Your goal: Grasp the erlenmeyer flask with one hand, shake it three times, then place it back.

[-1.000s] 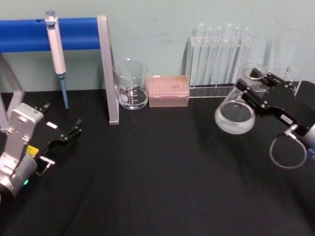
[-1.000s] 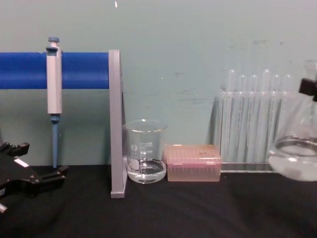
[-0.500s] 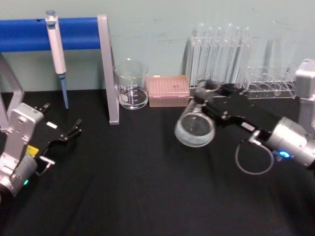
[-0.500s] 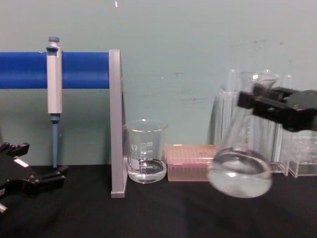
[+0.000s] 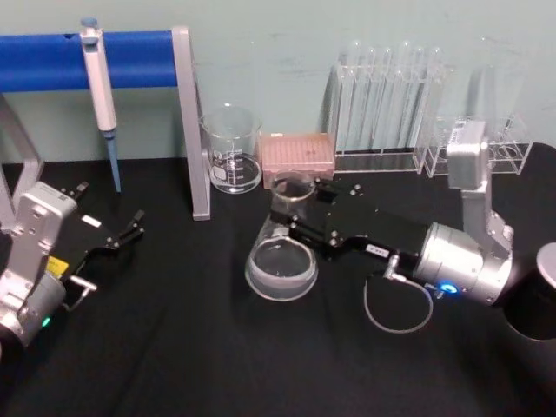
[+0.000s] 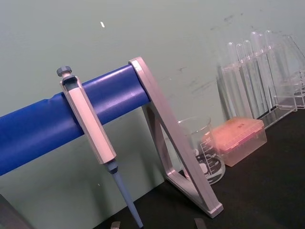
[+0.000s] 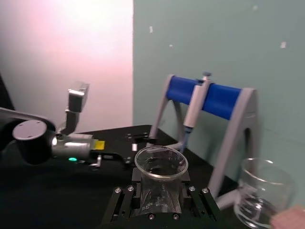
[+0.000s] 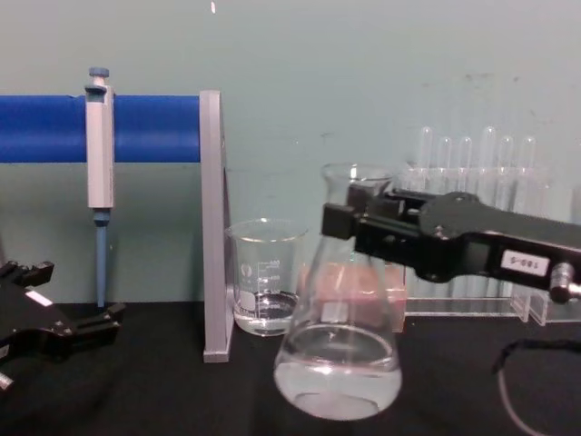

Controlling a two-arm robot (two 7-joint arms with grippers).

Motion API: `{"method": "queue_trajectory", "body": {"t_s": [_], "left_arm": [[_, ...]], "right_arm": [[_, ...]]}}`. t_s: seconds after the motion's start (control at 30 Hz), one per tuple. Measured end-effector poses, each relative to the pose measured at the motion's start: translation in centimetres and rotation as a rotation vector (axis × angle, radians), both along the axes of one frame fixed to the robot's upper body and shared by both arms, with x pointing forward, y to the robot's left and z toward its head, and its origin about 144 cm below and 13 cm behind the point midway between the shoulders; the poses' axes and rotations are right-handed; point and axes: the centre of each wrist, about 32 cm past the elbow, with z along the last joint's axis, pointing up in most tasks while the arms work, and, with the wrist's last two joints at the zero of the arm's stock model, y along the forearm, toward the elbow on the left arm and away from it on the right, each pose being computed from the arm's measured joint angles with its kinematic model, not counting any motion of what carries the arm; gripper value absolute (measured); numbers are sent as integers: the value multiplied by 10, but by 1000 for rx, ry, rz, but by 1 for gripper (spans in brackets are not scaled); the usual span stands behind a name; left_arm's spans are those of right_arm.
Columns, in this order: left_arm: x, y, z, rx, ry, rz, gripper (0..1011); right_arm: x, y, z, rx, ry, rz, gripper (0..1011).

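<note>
The erlenmeyer flask point(image 5: 281, 258) is clear glass with a little liquid in its wide base point(image 8: 338, 368). It stands upright over the middle of the black table, in front of the pink box. My right gripper point(image 5: 301, 212) is shut on its neck just under the flared rim point(image 7: 161, 162), with black jaws on both sides. From the chest view the right gripper point(image 8: 360, 221) reaches in from the right. I cannot tell whether the base touches the cloth. My left gripper point(image 5: 119, 237) rests open and idle at the table's left side.
A glass beaker point(image 5: 231, 149) and a pink tip box point(image 5: 297, 161) stand at the back centre. Test tube racks point(image 5: 391, 100) fill the back right. A pipette point(image 5: 98, 82) hangs on the blue bar stand point(image 5: 130, 59) at the back left.
My right gripper has swung the flask from the far right to the table's middle and lowered it. The left arm has not moved.
</note>
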Motion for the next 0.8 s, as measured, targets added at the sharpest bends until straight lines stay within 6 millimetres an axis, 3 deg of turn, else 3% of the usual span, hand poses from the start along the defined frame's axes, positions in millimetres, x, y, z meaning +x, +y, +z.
{"method": "queue_trajectory", "body": {"t_s": [0.8], "left_arm": [[0, 0, 0, 0, 0, 0, 1001]], "right_arm": [[2, 6, 1, -9, 4, 33, 458]]}}
